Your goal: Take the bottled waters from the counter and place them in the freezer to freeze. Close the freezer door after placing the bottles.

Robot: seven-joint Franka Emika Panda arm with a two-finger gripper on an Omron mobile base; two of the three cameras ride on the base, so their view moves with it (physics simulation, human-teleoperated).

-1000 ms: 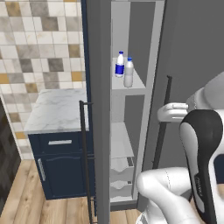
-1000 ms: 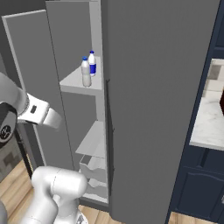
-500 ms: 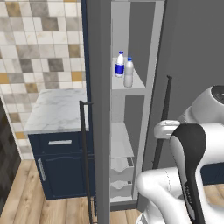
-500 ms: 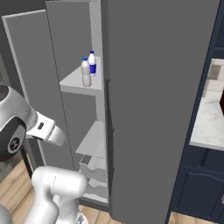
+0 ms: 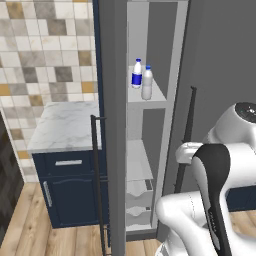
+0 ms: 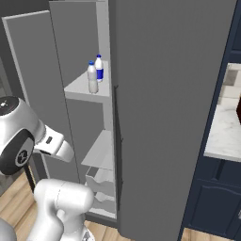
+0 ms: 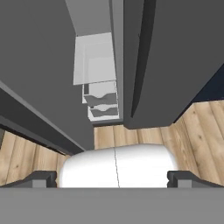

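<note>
Two bottles [image 5: 142, 79] are standing upright and close together on a freezer [image 5: 150, 120] shelf, near 12 o'clock in the left base view: the blue-labelled one [image 5: 137, 74] behind, the plain one [image 5: 147, 84] in front. Nothing is sitting on the counter [image 5: 65, 127], at 9 o'clock. The door [image 5: 116, 150] is standing ajar, its edge toward the camera, with its thin black handle [image 5: 98, 185] running down toward 7 o'clock. The gripper [image 7: 112, 178], seen in the hand view, is gaping at its widest and carrying nothing, its tips showing at 6 o'clock above the wood floor [image 7: 197, 131], with the white drawers [image 7: 101, 105] at 12 o'clock. By appearances, closing the door is what remains. That tall panel will likely be stiff and fairly heavy, swinging on its hinge; pushing its flat face or hooking the handle at mid-height looks soundest.
</note>
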